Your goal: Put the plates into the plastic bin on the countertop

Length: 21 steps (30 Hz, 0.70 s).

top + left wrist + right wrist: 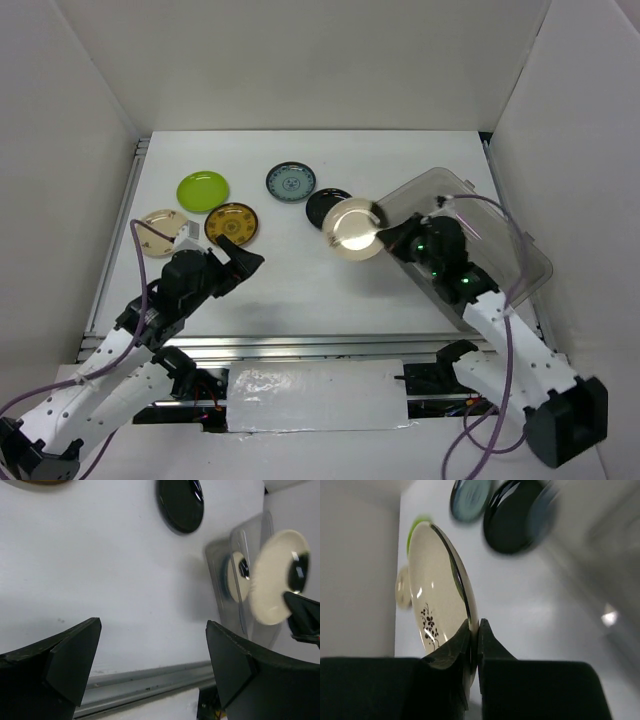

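My right gripper (385,238) is shut on the rim of a cream plate (354,230) with dark flower marks and holds it tilted above the countertop (300,290), at the left end of the clear plastic bin (500,250). The grip shows in the right wrist view, gripper (475,630) on plate (437,600). A plate (235,575) lies inside the bin (250,545). On the countertop lie a black plate (322,206), a blue-grey plate (291,181), a lime green plate (203,188), a mustard plate (232,222) and a cream plate (160,226). My left gripper (240,258) is open and empty just in front of the mustard plate.
White panels wall the countertop at the back and on both sides. A metal rail (300,345) runs along the front edge. The bin stands at an angle at the right side, next to the right wall.
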Each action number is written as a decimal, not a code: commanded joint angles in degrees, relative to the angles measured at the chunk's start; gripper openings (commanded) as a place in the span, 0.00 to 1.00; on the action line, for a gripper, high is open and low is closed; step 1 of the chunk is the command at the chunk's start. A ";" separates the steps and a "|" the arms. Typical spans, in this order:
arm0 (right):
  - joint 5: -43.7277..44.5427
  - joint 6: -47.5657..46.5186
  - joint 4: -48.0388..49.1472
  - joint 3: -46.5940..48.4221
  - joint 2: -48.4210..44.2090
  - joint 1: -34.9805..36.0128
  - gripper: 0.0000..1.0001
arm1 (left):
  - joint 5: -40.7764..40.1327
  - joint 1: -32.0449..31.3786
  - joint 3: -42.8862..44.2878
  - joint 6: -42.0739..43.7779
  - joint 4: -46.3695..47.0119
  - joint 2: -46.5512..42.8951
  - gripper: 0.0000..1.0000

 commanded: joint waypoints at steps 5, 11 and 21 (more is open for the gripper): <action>-1.81 -5.10 -10.85 5.01 -0.11 -35.05 0.00 | -14.10 2.86 5.10 -0.62 -11.65 4.85 0.99; -10.16 -5.48 -6.39 9.50 15.39 -48.79 0.00 | -7.87 7.17 7.92 5.53 -7.09 16.80 0.99; -5.01 -3.45 -7.60 12.92 23.67 -43.44 0.75 | -3.72 7.26 7.65 5.63 -2.15 25.68 0.99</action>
